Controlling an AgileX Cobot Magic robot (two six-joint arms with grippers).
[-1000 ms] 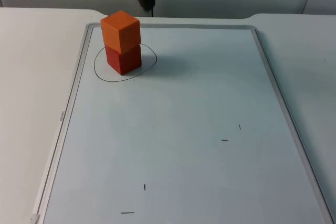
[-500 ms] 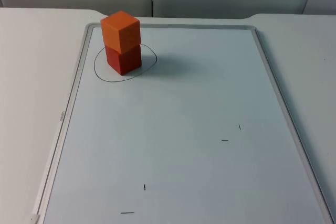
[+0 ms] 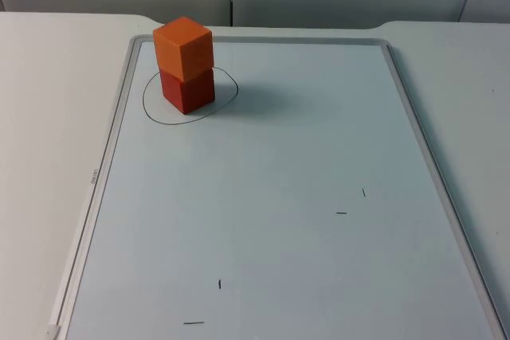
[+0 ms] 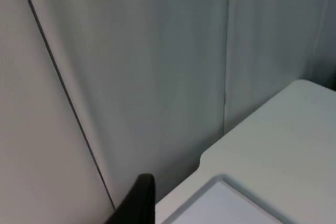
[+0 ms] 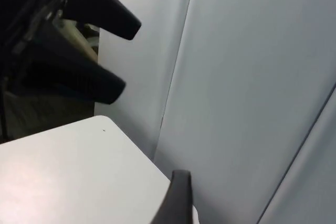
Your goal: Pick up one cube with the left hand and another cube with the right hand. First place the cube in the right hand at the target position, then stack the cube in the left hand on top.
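Cubes are stacked: we see the orange cube (image 3: 183, 46) on the red cube (image 3: 188, 89) inside the circle (image 3: 227, 77), away from both tools; their grip state we cannot tell.

You see a bright orange cube (image 3: 183, 47) sitting squarely on top of a darker red cube (image 3: 188, 90), inside a thin hand-drawn black circle (image 3: 229, 81). The stack stands near the far left corner of a grey-framed whiteboard (image 3: 414, 129) lying flat on the white counter (image 3: 48, 117).
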